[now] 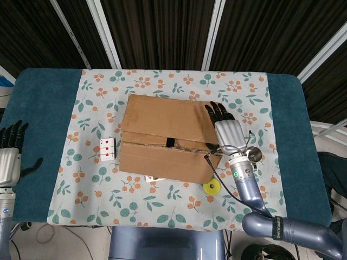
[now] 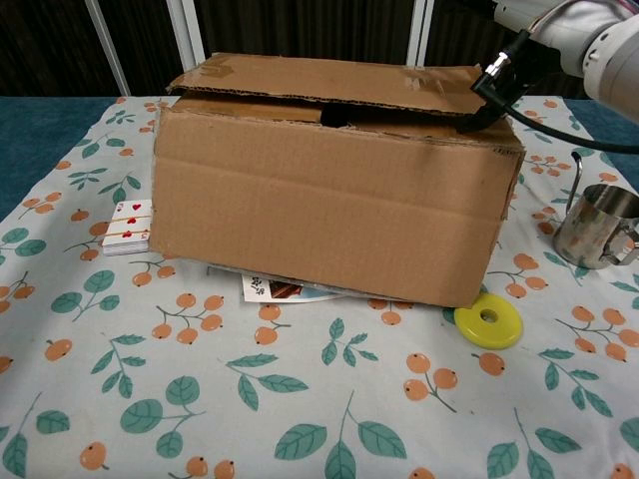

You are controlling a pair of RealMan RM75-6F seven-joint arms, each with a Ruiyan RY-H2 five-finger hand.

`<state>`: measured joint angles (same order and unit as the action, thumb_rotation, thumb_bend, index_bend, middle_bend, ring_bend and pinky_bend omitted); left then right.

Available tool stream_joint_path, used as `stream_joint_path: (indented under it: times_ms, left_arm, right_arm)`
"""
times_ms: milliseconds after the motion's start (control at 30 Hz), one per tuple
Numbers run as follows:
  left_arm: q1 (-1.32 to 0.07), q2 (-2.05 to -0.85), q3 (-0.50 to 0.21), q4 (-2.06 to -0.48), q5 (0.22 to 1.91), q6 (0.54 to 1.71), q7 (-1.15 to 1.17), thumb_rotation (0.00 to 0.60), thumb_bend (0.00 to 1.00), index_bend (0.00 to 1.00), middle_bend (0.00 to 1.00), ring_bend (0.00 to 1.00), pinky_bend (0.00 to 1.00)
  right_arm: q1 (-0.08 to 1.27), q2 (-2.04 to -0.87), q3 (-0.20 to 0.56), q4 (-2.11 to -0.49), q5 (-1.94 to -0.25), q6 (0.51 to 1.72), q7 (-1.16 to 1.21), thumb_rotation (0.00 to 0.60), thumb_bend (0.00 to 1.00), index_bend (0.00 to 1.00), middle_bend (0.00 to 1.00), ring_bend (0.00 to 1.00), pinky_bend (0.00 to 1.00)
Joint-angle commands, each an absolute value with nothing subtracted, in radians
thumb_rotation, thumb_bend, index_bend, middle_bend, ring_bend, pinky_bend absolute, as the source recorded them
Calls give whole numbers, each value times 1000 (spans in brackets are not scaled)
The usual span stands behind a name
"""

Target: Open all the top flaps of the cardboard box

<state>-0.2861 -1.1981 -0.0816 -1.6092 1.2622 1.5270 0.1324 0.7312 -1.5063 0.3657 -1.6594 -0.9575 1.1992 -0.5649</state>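
The brown cardboard box (image 1: 171,138) stands mid-table with its top flaps down. In the chest view the far flap (image 2: 339,82) sits slightly raised above the near one, leaving a dark gap. My right hand (image 1: 227,132) lies over the box's right end with its fingers (image 1: 218,112) stretched flat along the top. In the chest view only part of the right hand (image 2: 544,35) shows, its dark thumb tip at the far flap's right corner; it holds nothing. My left hand (image 1: 10,157) hovers at the table's far left edge, fingers apart and holding nothing.
A stack of playing cards (image 1: 107,149) lies left of the box. A yellow disc (image 1: 212,187) sits at its front right corner, and a metal cup (image 2: 597,228) stands to the right. A printed leaflet (image 2: 285,289) pokes out from under the box.
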Motion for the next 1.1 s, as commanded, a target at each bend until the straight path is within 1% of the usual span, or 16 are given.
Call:
stream_joint_path:
  times_ms: [33, 133, 300, 433, 600, 833, 933, 1100]
  left_arm:
    - [-283, -1201, -85, -1603, 1260, 1518, 132, 600, 195, 0, 0, 0, 0]
    - [-279, -1205, -85, -1593, 1257, 1504, 136, 600, 195, 0, 0, 0, 0]
    - [-275, -1214, -84, -1579, 1246, 1472, 137, 600, 195, 0, 0, 0, 0]
    - [-272, -1219, -86, -1570, 1236, 1449, 131, 600, 196, 0, 0, 0, 0]
    - [-269, -1221, -95, -1566, 1227, 1431, 122, 600, 196, 0, 0, 0, 0]
    - [-267, -1226, -101, -1563, 1229, 1418, 125, 600, 196, 0, 0, 0, 0]
    - [-266, -1226, -104, -1563, 1229, 1413, 125, 600, 196, 0, 0, 0, 0]
    - [-264, -1227, -111, -1559, 1224, 1405, 127, 600, 196, 0, 0, 0, 0]
  right_arm:
    - [743, -1516, 374, -1642, -955, 1197, -554, 600, 264, 0, 0, 0, 245]
    - [751, -1519, 386, -1642, -958, 1203, -545, 600, 281, 0, 0, 0, 245]
    - [769, -1513, 415, -1649, -971, 1220, -540, 600, 283, 0, 0, 0, 245]
    - [797, -1504, 453, -1635, -963, 1220, -546, 600, 282, 0, 0, 0, 245]
    - [856, -1495, 521, -1583, -917, 1192, -558, 600, 282, 0, 0, 0, 245]
    - [962, -1507, 594, -1422, -835, 1115, -573, 600, 282, 0, 0, 0, 245]
    - [1016, -1521, 624, -1322, -808, 1080, -572, 600, 282, 0, 0, 0, 245]
    - [1099, -1556, 651, -1141, -742, 1005, -575, 600, 282, 0, 0, 0, 245]
